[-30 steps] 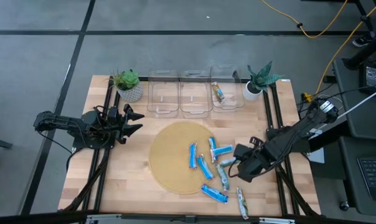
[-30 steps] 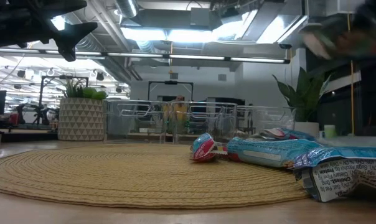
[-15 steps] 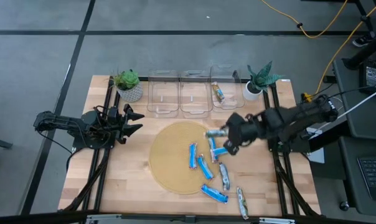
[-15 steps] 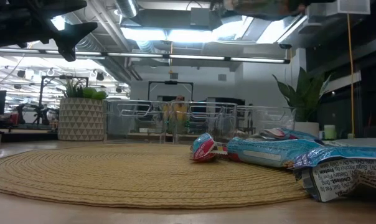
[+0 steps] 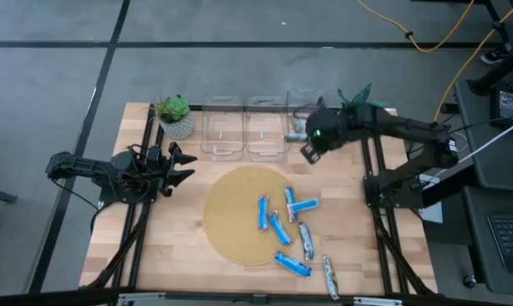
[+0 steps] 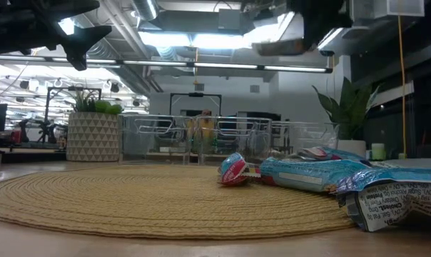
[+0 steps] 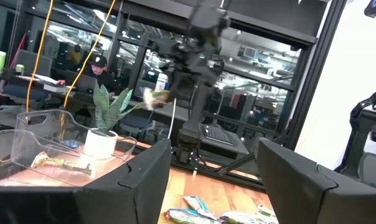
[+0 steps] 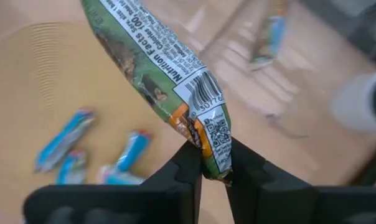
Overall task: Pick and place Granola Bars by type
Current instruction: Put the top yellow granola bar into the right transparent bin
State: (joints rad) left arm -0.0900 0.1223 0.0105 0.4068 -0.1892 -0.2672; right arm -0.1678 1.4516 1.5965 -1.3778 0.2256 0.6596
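**Right hand carrying a green-brown bar at the bins**

From above, I see my left hand (image 5: 182,164) parked over the left side of the counter (image 5: 163,246), fingers spread and holding nothing, just in front of the potted plant (image 5: 175,116). Moving right, three clear bins (image 5: 222,127) line the counter's far edge; the rightmost bin (image 5: 311,127) already has one green-brown bar (image 5: 298,127) lying in it. On and beside the round woven mat (image 5: 231,212) lie the remaining Granola Bars (image 5: 278,228), several blue ones plus silvery ones toward the counter's near right edge.

My right hand (image 5: 311,141) hovers at the front of the rightmost bin, near the second plant (image 5: 357,109). Its wrist camera shows the fingers (image 8: 182,171) pinching the end of a green-brown wrapped bar (image 8: 154,71), which sticks out ahead of the hand, above the counter.
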